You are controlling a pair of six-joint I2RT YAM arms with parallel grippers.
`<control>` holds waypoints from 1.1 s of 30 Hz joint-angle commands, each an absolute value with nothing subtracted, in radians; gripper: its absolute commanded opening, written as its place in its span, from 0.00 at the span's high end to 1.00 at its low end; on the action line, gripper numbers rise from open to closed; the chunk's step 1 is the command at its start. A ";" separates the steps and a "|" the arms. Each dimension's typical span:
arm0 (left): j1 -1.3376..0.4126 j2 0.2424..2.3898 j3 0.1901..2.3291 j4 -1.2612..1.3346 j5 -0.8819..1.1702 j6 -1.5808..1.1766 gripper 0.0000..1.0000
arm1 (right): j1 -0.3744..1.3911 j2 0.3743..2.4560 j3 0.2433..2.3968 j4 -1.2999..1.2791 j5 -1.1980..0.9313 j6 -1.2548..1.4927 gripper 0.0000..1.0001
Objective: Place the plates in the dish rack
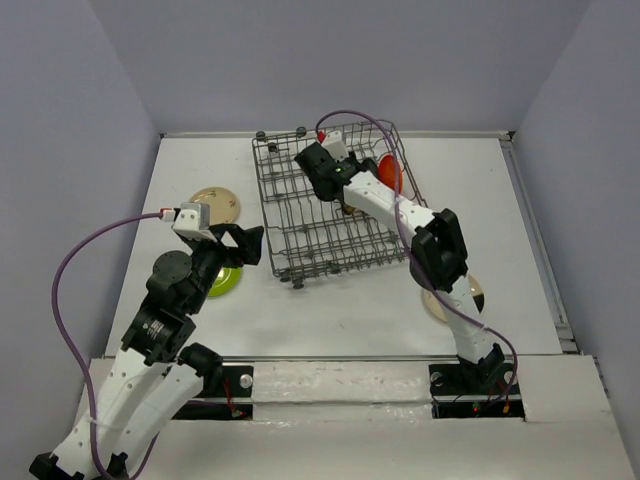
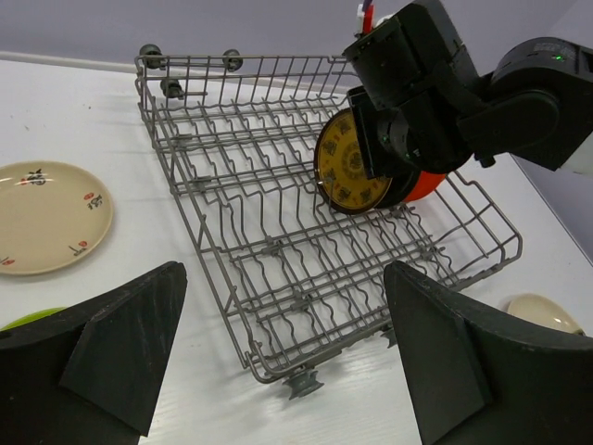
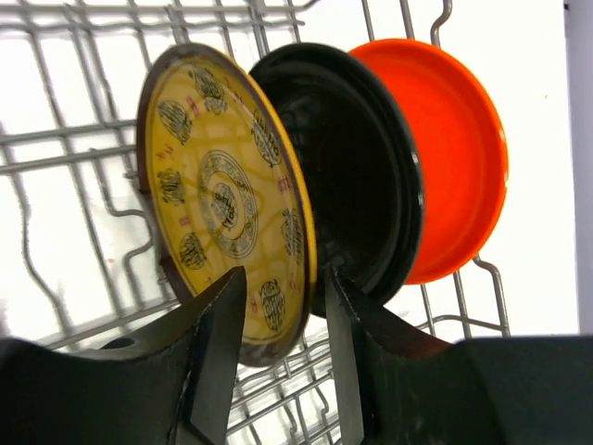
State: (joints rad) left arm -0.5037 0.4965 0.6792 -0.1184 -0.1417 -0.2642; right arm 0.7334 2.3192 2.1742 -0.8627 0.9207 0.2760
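The grey wire dish rack [image 1: 300, 215] stands at mid-table. In the right wrist view an orange plate [image 3: 454, 158], a black plate [image 3: 371, 176] and a brown plate with yellow pattern [image 3: 218, 195] stand upright in it, side by side. My right gripper [image 3: 283, 278] is inside the rack, its fingers straddling the brown plate's lower rim with a gap on each side, so it is open. My left gripper [image 2: 283, 371] is open and empty, hovering near the rack's front left corner [image 2: 278, 371]. A lime green plate [image 1: 225, 282] lies under the left arm.
A cream plate with brown marks [image 1: 214, 204] lies left of the rack and shows in the left wrist view [image 2: 46, 215]. Another cream plate [image 1: 440, 305] lies by the right arm, partly hidden. The rack has raised sides and small wheels [image 2: 304, 382].
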 commanded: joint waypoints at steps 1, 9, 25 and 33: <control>-0.505 0.511 0.701 -0.069 -0.140 -0.265 0.01 | 0.741 2.163 2.154 -0.815 0.868 0.292 0.51; -0.489 0.529 0.698 -0.060 -0.137 -0.290 0.01 | 0.741 2.010 2.037 -0.741 0.818 0.288 0.49; -0.172 0.920 0.741 -0.035 0.073 -0.478 0.04 | 0.750 1.177 1.120 -0.103 0.144 0.256 0.54; 0.202 1.160 0.739 0.115 0.222 -0.626 0.14 | 0.750 0.993 0.881 -0.022 0.011 0.314 0.55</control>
State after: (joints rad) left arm 0.0948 1.0843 0.7048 -0.0208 0.1043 -0.5095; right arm 0.7418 1.0210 0.9394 -0.1375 0.1337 0.2916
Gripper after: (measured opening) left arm 0.889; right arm 0.449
